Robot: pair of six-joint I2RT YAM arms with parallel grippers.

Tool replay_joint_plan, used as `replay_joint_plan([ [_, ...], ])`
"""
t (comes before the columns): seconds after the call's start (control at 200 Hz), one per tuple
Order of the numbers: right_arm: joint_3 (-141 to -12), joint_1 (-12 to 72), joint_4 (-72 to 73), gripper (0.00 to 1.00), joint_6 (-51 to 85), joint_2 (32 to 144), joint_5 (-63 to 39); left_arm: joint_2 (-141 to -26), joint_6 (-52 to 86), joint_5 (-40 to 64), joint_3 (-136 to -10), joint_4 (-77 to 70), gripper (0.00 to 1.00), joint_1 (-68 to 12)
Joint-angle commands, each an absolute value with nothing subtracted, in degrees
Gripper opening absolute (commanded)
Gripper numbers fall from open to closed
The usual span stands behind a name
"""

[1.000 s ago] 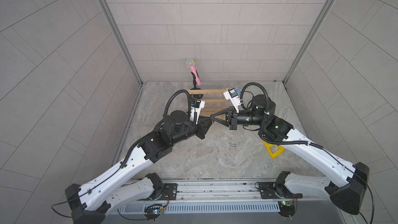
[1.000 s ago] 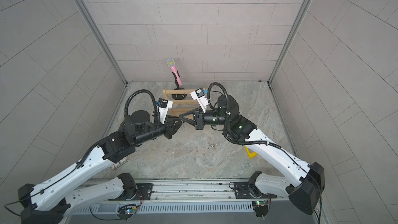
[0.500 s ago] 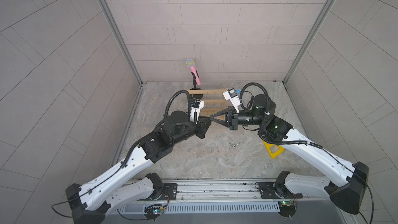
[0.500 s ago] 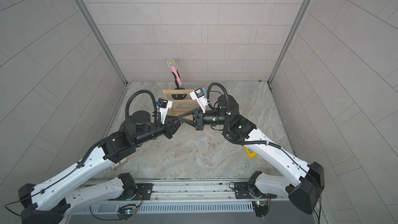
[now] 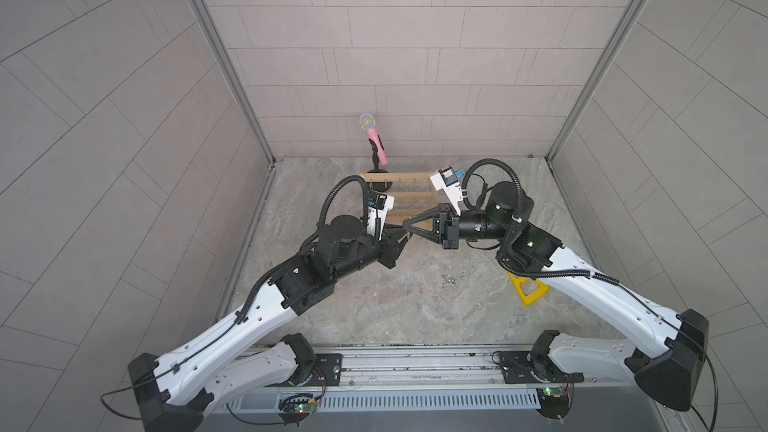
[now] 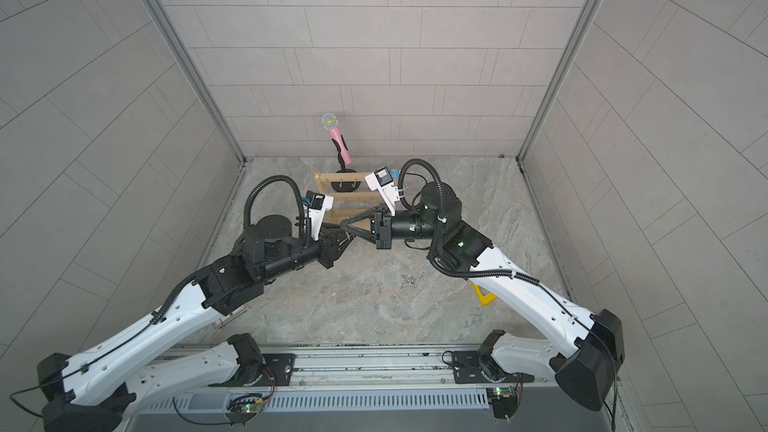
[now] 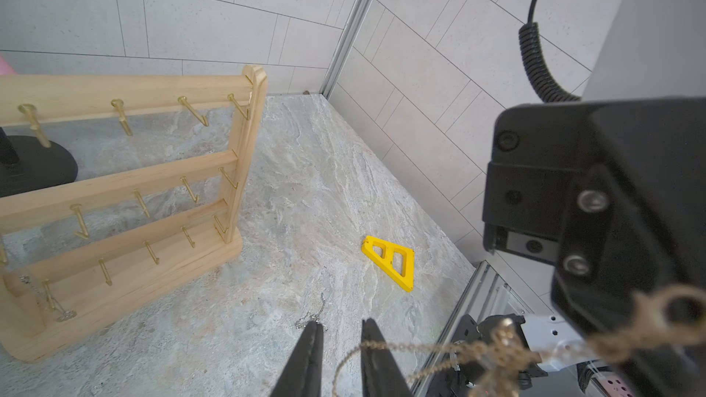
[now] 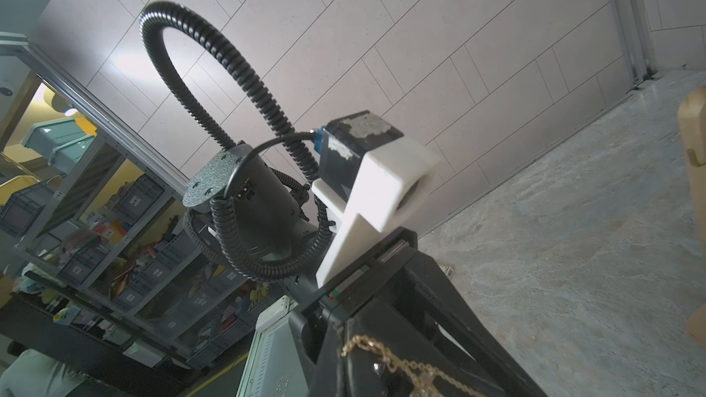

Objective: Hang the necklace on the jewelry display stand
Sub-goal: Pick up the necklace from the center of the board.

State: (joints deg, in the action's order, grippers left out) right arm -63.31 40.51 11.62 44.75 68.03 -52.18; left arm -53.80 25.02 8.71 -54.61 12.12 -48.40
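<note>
The jewelry display stand (image 5: 411,195) (image 6: 349,178) (image 7: 244,147) is light wood with three bars of small gold hooks and stands at the back of the floor. In front of it my two grippers meet tip to tip above the floor. The right gripper (image 5: 405,226) (image 6: 343,226) (image 8: 345,332) is shut on a thin gold necklace (image 8: 386,353) (image 7: 420,349). The chain stretches from it across to the left gripper (image 7: 342,323) (image 5: 401,238), whose fingers stand apart with a loop of the chain sagging in the gap.
A silver chain (image 5: 451,280) (image 7: 311,316) lies loose on the floor below the grippers. Another silver chain (image 7: 32,288) hangs on the stand's lowest bar. A yellow triangle piece (image 5: 530,288) (image 7: 391,261) lies right. A pink microphone (image 5: 374,139) on a black stand is behind the rack.
The left gripper's fingers have parted a little. Both arms have stayed almost where they were, tips together in front of the stand.
</note>
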Motion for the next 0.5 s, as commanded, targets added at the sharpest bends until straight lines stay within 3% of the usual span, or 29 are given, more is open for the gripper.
replay_joint_plan([
  [0.0, -63.0, 40.9, 15.0, 0.00, 46.4, 68.1, -53.1, -52.7, 24.5, 7.9, -54.4, 9.4, 0.23, -48.6],
  [0.145, -63.0, 41.3, 15.7, 0.00, 47.1, 68.4, -53.1, -52.9, 24.0, 8.0, -54.4, 8.7, 0.24, -48.6],
  [0.34, -62.6, 41.5, 15.6, 0.00, 47.1, 68.5, -52.8, -52.7, 23.9, 8.1, -54.1, 7.8, 0.32, -48.6],
  [0.495, -62.7, 41.5, 15.6, 0.00, 47.1, 68.4, -52.8, -52.5, 23.9, 7.7, -53.7, 7.8, 0.25, -48.6],
])
